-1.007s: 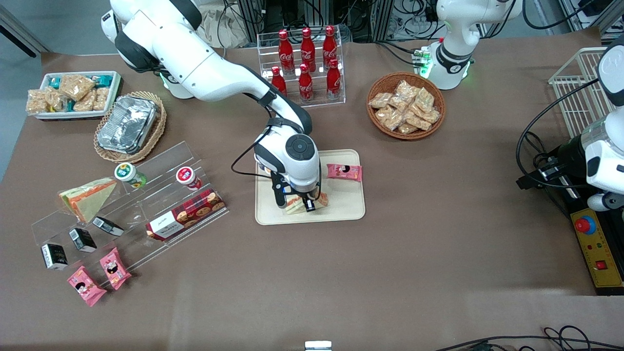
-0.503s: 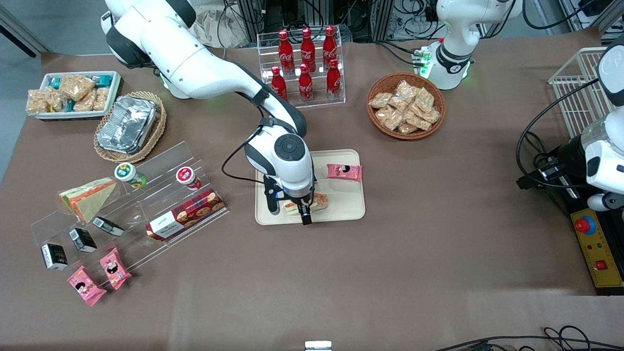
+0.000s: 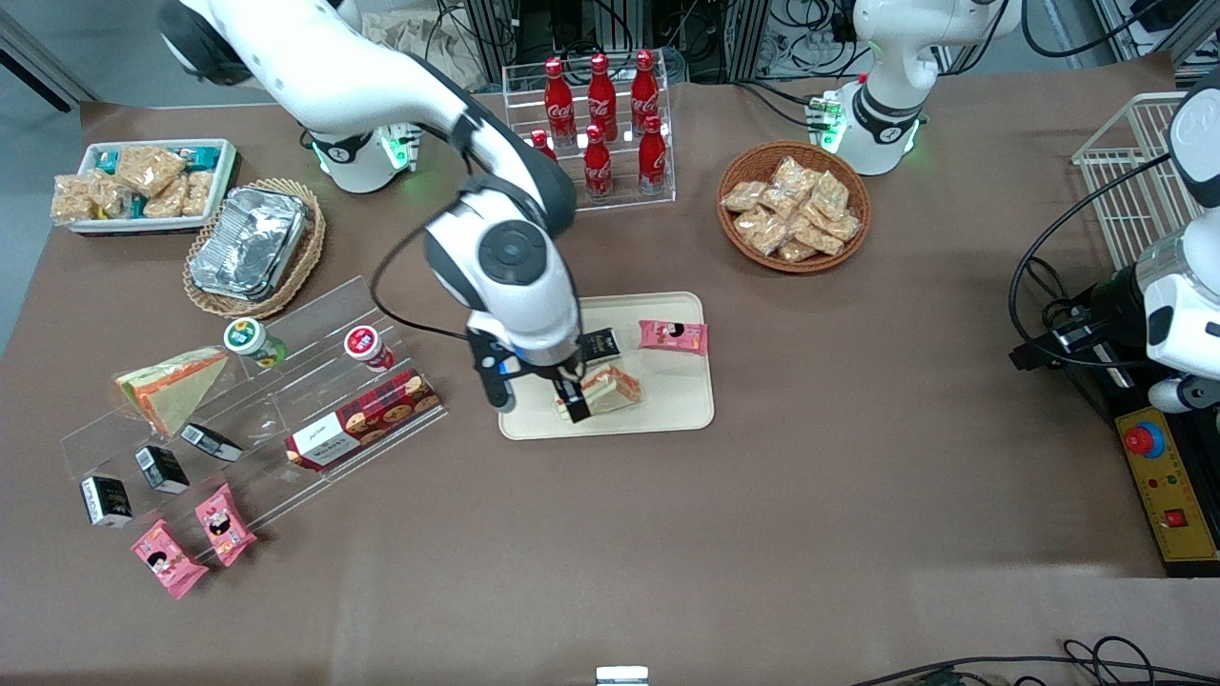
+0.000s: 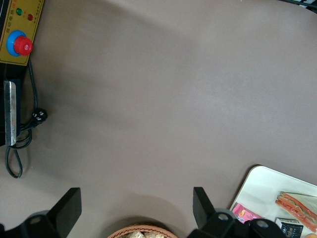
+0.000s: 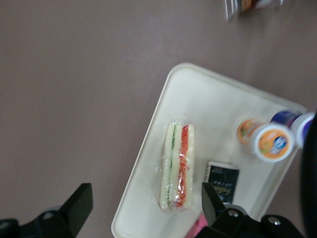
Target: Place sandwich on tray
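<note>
Now the sandwich [image 5: 177, 166] lies on the tray [image 5: 208, 99], below the spread, empty fingers [image 5: 81, 202].

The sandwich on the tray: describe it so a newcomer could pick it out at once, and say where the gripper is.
Find the cream tray mid-table, nearer the front camera than the cola rack. The sandwich lies on it, clear-wrapped, pale bread with red-orange filling, beside a small black pack and a pink snack pack. The open gripper hovers above it; a tanner wedge sits off-tray.

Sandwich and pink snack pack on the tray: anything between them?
No. In the front view bare tray separates sandwich and pink snack pack; the open gripper hovers above the sandwich.
</note>
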Controlling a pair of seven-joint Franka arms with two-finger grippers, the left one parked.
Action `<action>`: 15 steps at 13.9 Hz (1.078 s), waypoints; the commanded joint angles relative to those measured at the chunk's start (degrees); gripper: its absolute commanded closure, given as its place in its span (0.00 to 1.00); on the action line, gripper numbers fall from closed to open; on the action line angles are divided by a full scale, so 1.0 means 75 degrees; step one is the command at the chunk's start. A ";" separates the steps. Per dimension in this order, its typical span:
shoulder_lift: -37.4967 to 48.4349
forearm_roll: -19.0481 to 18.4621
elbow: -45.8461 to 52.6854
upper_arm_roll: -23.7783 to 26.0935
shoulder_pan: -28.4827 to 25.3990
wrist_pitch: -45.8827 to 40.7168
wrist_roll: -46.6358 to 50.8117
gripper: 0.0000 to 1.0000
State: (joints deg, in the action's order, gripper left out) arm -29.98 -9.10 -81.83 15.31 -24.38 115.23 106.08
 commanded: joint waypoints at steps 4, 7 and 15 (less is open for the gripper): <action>0.1487 0.0264 -0.0175 0.0045 0.0858 -0.1522 -0.4045 0.02; 0.2073 0.0264 -0.0210 0.0033 0.1327 -0.2307 -0.6472 0.02; 0.3491 0.0253 -0.1205 -0.0972 0.2442 -0.2556 -1.0974 0.02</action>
State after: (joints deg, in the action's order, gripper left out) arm -8.33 -8.63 -86.33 11.17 -6.58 95.32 30.89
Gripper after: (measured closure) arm 0.013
